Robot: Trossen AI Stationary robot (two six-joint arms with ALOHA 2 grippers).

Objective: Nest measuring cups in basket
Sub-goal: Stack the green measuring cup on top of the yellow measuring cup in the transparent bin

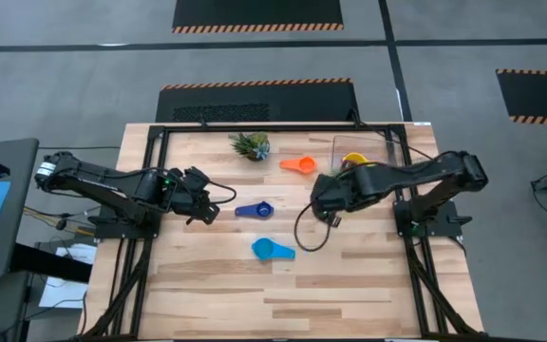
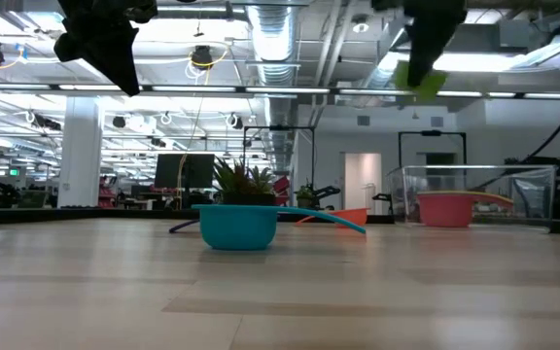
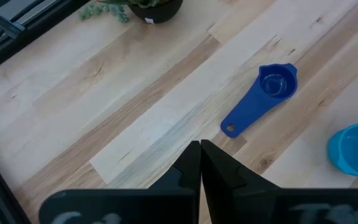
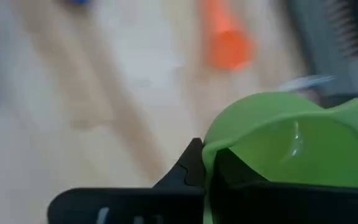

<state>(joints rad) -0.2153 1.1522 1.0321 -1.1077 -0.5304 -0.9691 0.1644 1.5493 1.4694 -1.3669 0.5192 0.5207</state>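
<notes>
Overhead, the desk [image 1: 283,294] had its near half bare. The basket [image 1: 368,152] sat near the far right corner, with the yellow cup [image 1: 354,159] and the red cup [image 2: 445,209] inside. The right tool [image 4: 205,163] hung above the desk just beside it, clamped on the green cup [image 4: 291,143]. The left tool [image 3: 200,158] hovered pinched shut, empty, near the dark blue cup [image 1: 254,210]. The light blue cup [image 1: 272,250] and orange cup [image 1: 299,164] lay apart.

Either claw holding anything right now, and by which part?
Right claw is shut on the round green plastic measuring cup, pinching its rim. Left claw is shut, holding nothing.
</notes>
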